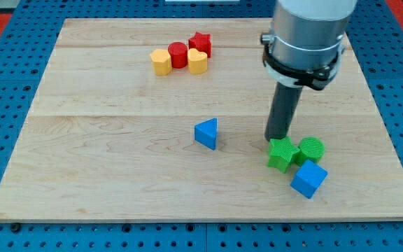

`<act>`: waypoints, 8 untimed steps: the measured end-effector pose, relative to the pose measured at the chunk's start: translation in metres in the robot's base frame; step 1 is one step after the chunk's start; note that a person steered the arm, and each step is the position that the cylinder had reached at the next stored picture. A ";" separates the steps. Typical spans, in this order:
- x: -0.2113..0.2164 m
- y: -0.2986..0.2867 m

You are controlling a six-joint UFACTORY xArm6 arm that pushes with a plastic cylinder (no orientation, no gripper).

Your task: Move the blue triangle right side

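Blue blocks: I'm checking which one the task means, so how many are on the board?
2. The blue triangle sits near the board's middle, left of my tip. The blue cube lies at the view's lower right, below the green blocks. None seem hidden.

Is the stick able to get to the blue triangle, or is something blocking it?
Probably yes. My tip sits at the green star block, to the view's right of the blue triangle, and the bare board lies between them.
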State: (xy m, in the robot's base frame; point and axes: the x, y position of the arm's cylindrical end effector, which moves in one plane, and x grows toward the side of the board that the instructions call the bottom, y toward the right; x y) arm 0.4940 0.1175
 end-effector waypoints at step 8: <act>0.001 -0.112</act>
State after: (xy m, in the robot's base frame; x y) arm 0.4946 0.0052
